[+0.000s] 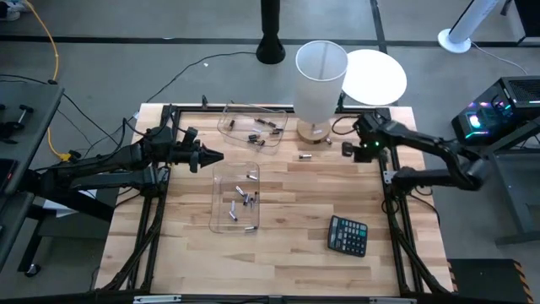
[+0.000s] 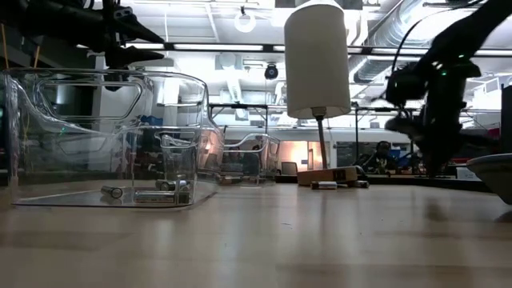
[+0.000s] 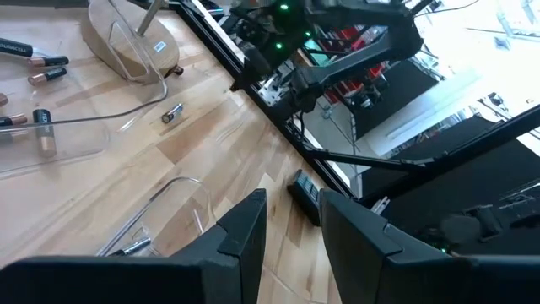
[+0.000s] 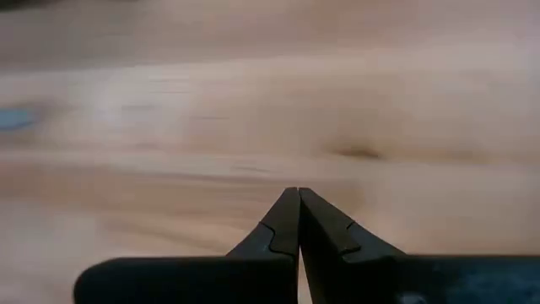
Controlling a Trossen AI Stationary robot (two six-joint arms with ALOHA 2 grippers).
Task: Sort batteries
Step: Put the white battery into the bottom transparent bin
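The batteries are tiny cylinders. Several lie in the far clear tray (image 1: 251, 127) and several in the near clear tray (image 1: 235, 198). Two loose batteries (image 1: 305, 156) rest on their sides on the wood beside the lamp base; one of them (image 3: 173, 112) also shows in the left wrist view. My left gripper (image 1: 218, 157) (image 3: 293, 221) hovers between the two trays, open and empty. My right gripper (image 1: 348, 149) (image 4: 295, 196) is shut with nothing between its fingers. It points down over bare wood near the table's far right corner, right of the loose batteries.
A white lamp (image 1: 321, 72) stands at the far edge, its base (image 1: 312, 131) next to the far tray. A black calculator (image 1: 348, 235) lies near the right front. A white round object (image 1: 377, 76) sits beyond the far right corner. Bare wood (image 1: 287, 262) stretches along the near side.
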